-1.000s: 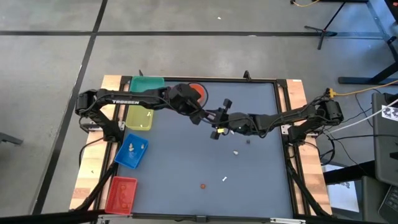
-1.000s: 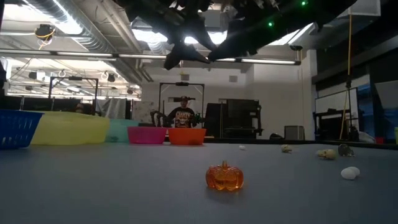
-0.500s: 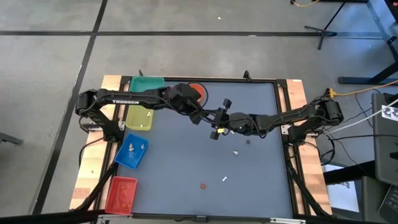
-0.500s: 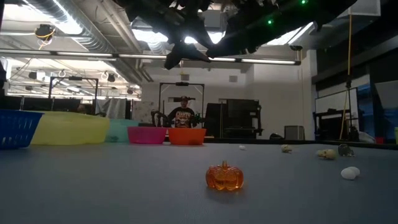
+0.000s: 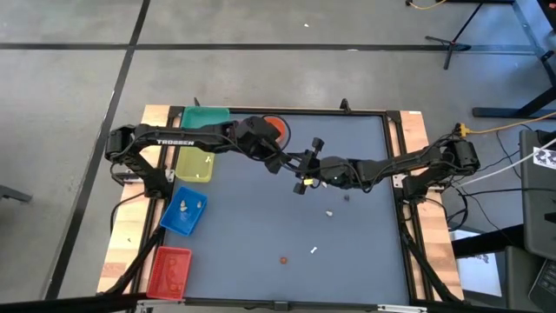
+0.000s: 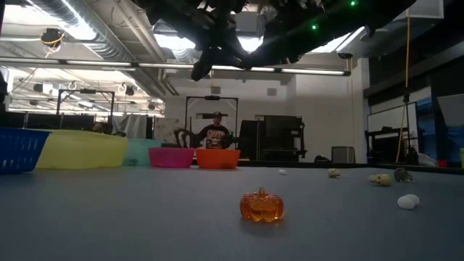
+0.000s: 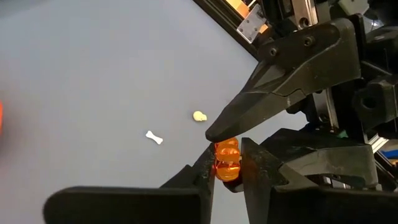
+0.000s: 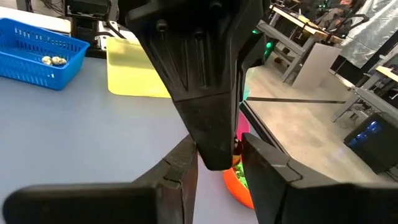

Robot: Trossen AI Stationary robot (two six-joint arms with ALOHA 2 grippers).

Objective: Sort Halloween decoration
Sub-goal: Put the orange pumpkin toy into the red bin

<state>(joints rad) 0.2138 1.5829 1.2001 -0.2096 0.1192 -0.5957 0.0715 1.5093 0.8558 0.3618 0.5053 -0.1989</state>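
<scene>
The little orange trinket [image 7: 227, 160] is up in the air over the middle of the counter [image 5: 365, 252], pinched between the left gripper's [image 5: 291, 165] fingers. That's clearest in the left wrist view, where it sits right in the gap and the fingers are closed on it.

The right gripper [image 5: 306, 174] is nose to nose with it. One of its fingers touches down just above the trinket, and in the right wrist view its own fingers stand spread on either side of the left's tip, still holding the trinket too.

What changed over the last second? Honestly almost nothing. From above both arms sit exactly where they were. In the low view the dark fingertips overhead look a bit more tucked together.

So I'd guess it's a hand-over in progress, with no drop made yet. The orange bowl [image 5: 276, 128] is near, behind the left gripper. A pumpkin [image 6: 262, 205], a white bone [image 5: 314, 250] and a few more bits are still loose on the counter, so plenty of sorting is left.
</scene>
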